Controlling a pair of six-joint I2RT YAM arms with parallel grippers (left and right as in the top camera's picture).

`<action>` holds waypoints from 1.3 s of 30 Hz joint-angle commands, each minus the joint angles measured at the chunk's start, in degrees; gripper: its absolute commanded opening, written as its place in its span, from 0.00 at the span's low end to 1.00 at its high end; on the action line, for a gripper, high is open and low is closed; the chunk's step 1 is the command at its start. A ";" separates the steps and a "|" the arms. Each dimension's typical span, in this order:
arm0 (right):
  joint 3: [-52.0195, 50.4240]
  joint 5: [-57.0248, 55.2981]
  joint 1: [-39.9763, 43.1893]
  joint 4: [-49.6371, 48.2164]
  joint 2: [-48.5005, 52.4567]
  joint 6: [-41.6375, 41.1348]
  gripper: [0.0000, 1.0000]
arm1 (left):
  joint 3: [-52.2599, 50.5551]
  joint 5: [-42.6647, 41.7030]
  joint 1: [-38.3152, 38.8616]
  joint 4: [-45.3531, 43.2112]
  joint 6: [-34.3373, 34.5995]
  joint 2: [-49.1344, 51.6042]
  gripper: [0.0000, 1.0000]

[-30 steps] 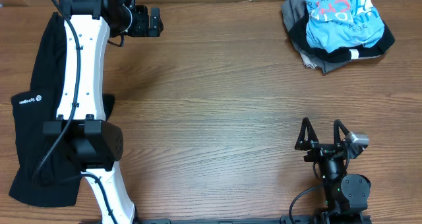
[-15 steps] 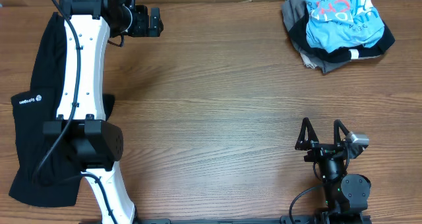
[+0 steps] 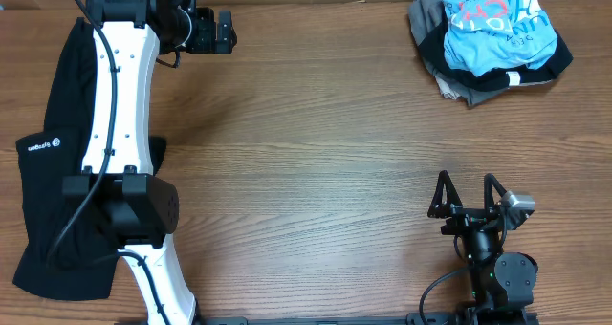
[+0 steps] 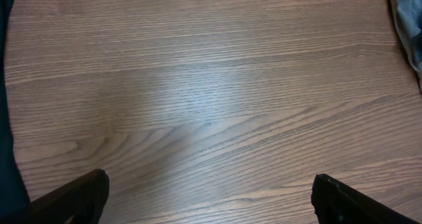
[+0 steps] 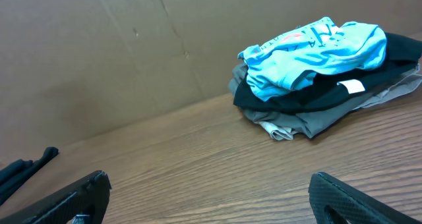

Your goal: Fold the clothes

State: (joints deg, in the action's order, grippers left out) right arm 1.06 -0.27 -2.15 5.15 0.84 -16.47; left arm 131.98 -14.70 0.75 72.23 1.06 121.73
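Blue T-shirt (image 3: 502,29) atop black and grey garments (image 5: 306,95)

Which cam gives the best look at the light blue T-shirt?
Overhead: the light blue T-shirt shows its top face and lettering. Right wrist sees it side-on, atop the pile. Left wrist catches only a fabric sliver at its right edge.

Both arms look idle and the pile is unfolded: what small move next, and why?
Probably ease the right gripper forward toward the light blue T-shirt: it lies on top of the crumpled pile, ahead in the right wrist view, and the jaws stand open, holding nothing.
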 commanded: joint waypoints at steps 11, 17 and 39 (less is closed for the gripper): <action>-0.61 -0.11 0.31 -0.39 -0.68 0.35 1.00 | -2.75 0.13 1.73 -0.72 -1.09 -11.61 1.00; -0.61 -0.11 0.31 -0.37 -0.68 0.35 1.00 | -20.00 3.23 1.66 -3.89 -1.22 -27.50 1.00; -0.61 -0.11 0.31 -0.37 -0.68 0.35 1.00 | -102.82 4.59 1.40 -72.26 -0.85 -84.02 1.00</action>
State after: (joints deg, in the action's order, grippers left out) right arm 1.06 -0.23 -2.17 5.19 0.84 -16.47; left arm 38.72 -9.85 2.48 4.10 0.86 45.10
